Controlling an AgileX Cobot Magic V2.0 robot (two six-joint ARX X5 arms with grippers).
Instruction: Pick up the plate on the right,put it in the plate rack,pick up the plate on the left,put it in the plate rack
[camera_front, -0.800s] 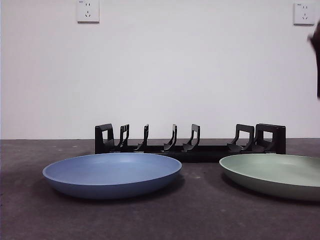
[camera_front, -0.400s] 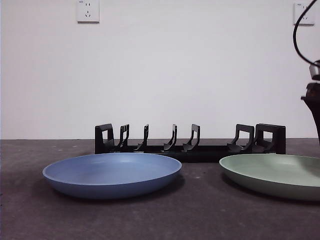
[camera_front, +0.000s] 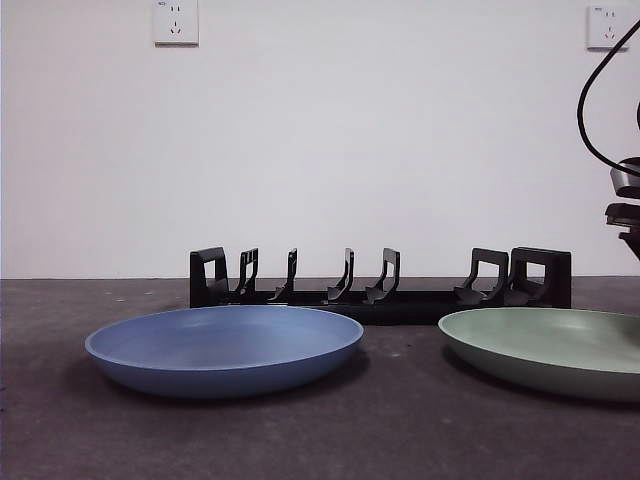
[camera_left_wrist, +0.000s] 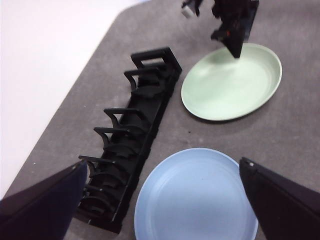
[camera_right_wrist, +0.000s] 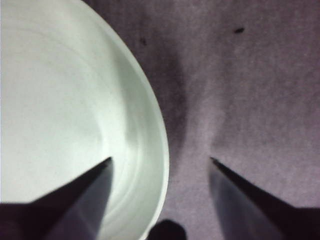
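Note:
The green plate (camera_front: 545, 350) lies flat on the right, the blue plate (camera_front: 225, 350) on the left, and the black plate rack (camera_front: 380, 285) stands behind them with nothing in it. My right gripper (camera_right_wrist: 160, 160) is open just above the green plate (camera_right_wrist: 65, 110), one jaw over the plate's inside and one over the table, with the rim between them. In the front view only that arm's dark edge (camera_front: 628, 200) shows, at the right border. My left gripper (camera_left_wrist: 162, 164) is open and high above the blue plate (camera_left_wrist: 197, 195) and the rack (camera_left_wrist: 130, 135), holding nothing.
The dark grey table (camera_front: 400, 430) meets a white wall with two sockets (camera_front: 176, 22). In the left wrist view the right arm (camera_left_wrist: 232, 25) hangs over the green plate's far rim (camera_left_wrist: 232, 82), and the table's edge runs beside the rack.
The right arm has come down into the front view at the right edge, toward the green plate. Plates and rack have not moved.

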